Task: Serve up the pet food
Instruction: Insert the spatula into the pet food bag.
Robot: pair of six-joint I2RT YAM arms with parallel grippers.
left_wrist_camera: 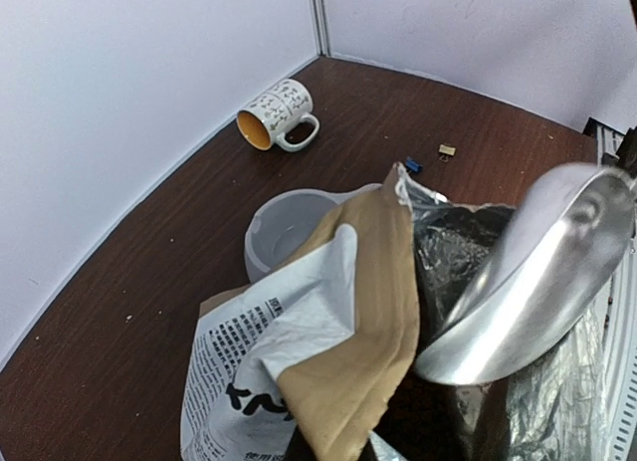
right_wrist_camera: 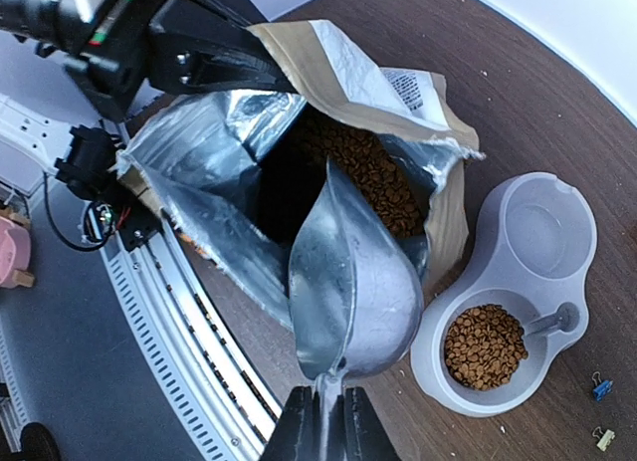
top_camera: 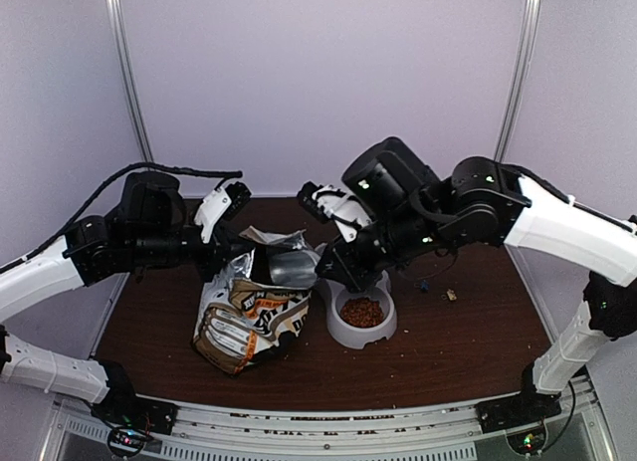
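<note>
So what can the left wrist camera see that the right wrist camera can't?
Only the left wrist camera sees the mug, lying on its side near the wall. Only the right wrist camera sees the pet food inside the bag, more of it in one half of the bowl, and the right claw pinching the handle of the scoop. Both cameras see the scoop, the open bag, the bowl and the blue clip.
</note>
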